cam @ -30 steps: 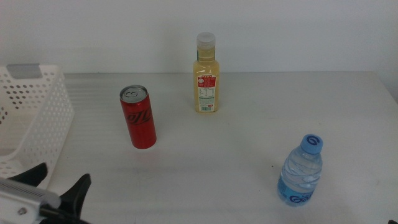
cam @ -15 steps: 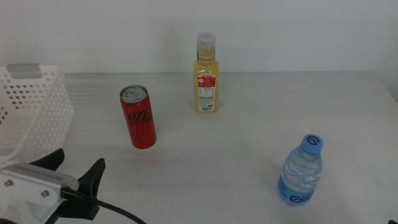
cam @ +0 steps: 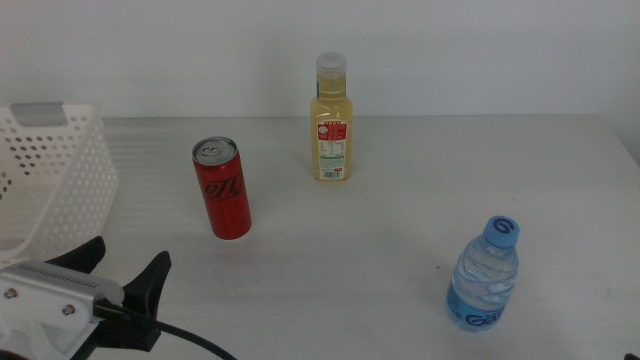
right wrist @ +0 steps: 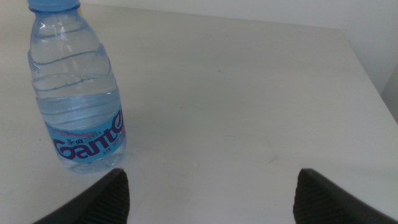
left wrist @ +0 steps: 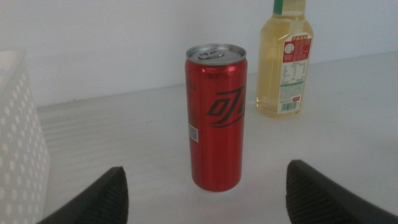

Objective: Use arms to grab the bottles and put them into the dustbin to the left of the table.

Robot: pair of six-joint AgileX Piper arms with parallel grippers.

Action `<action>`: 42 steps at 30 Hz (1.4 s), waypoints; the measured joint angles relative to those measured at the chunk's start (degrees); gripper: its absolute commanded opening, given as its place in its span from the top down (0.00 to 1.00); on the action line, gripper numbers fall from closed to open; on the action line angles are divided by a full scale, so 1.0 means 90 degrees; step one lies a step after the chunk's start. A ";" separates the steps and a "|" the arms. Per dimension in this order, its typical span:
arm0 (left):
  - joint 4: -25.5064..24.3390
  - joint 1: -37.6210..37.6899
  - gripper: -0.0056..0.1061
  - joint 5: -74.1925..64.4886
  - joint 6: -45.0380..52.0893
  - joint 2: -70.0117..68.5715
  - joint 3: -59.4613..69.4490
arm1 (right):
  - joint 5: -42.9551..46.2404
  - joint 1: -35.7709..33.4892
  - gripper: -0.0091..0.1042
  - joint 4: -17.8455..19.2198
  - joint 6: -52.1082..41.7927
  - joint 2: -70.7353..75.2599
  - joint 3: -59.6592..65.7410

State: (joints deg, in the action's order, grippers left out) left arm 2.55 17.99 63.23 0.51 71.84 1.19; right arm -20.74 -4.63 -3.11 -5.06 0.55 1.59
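Observation:
A slim red soda can (cam: pixel 223 188) stands upright left of centre on the table (cam: pixel 380 260). A yellow juice bottle (cam: pixel 331 121) with a white cap stands behind it. A clear blue-capped water bottle (cam: pixel 485 274) stands at the front right. My left gripper (cam: pixel 120 268) is open at the bottom left, short of the can (left wrist: pixel 216 115), which stands centred between its jaws in the left wrist view. The juice bottle (left wrist: pixel 286 61) shows behind. My right gripper (right wrist: pixel 211 196) is open, out of the middle view, with the water bottle (right wrist: pixel 78 93) ahead of one jaw.
The white perforated dustbin (cam: pixel 45 185) stands at the table's left edge, just behind my left gripper; its wall (left wrist: pixel 18 143) shows in the left wrist view. A white wall rises behind the table. The table's right edge (cam: pixel 625 150) is near the water bottle.
My left gripper moved up and right into view toward the red can over the first half second, then almost held still. The bottles have not moved.

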 measured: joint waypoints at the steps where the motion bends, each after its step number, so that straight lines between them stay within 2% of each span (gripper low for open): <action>1: -0.0006 0.0000 0.24 0.0020 0.0000 0.0000 0.0000 | 0.0000 0.0000 0.22 0.0000 0.0000 0.0000 0.0000; 19: -0.0283 0.0000 0.24 -0.0142 -0.0241 0.0172 -0.0088 | 0.0000 0.0000 0.22 0.0000 0.0000 0.0000 0.0000; 42: -0.0744 0.0000 0.24 0.0070 -0.0772 0.2753 -0.2242 | 0.0000 0.0000 0.22 0.0000 0.0000 0.0000 0.0000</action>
State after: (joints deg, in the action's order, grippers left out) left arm -4.15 17.99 63.85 -6.44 96.62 -18.99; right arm -20.74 -4.63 -3.11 -5.06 0.55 1.59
